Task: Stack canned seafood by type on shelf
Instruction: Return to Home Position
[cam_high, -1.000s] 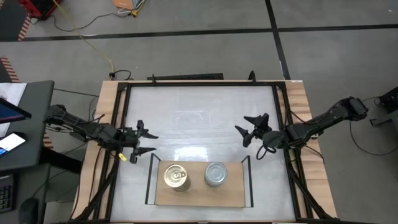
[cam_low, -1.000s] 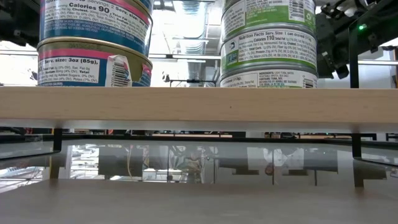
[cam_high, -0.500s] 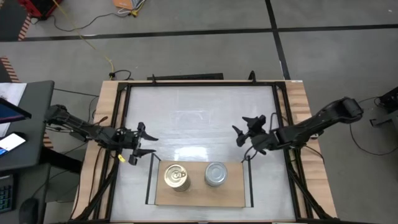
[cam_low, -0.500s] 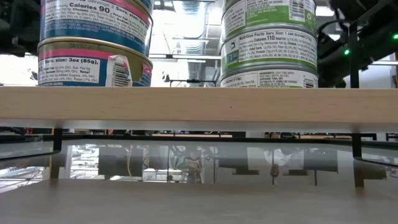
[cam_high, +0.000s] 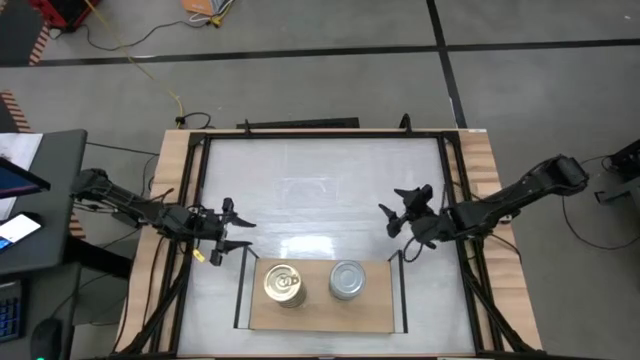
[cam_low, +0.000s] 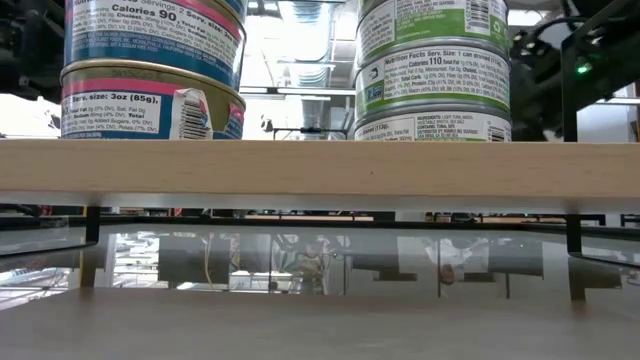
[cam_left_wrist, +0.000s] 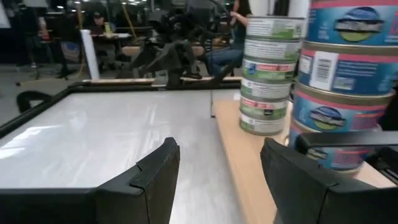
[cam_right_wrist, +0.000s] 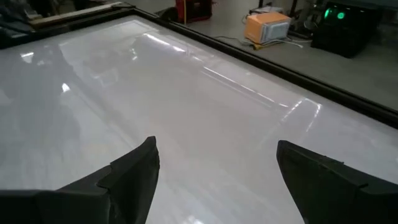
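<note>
- On shelf (cam_high: 375, 312), at bench (cam_high: 320, 180) front edge: two can stacks, side by side, just apart.
- Toward left arm: blue stack (cam_high: 284, 285), gold-lidded; toward right arm: green stack (cam_high: 347, 280), silver-lidded.
- Sorted by type, by the look of it; stacking likely done.
- Just off shelf's left end: left gripper (cam_high: 246, 233), released, fingers spread, empty.
- Near shelf's right end, over bare bench: right gripper (cam_high: 388, 221), released too, nothing held.
- Handling, as judged: rigid metal, dense for size, smooth slippery walls; tall stacks probably tippy if nudged.
- Best hold: across a can's round side wall, level and square, not by the lid rim.
</note>
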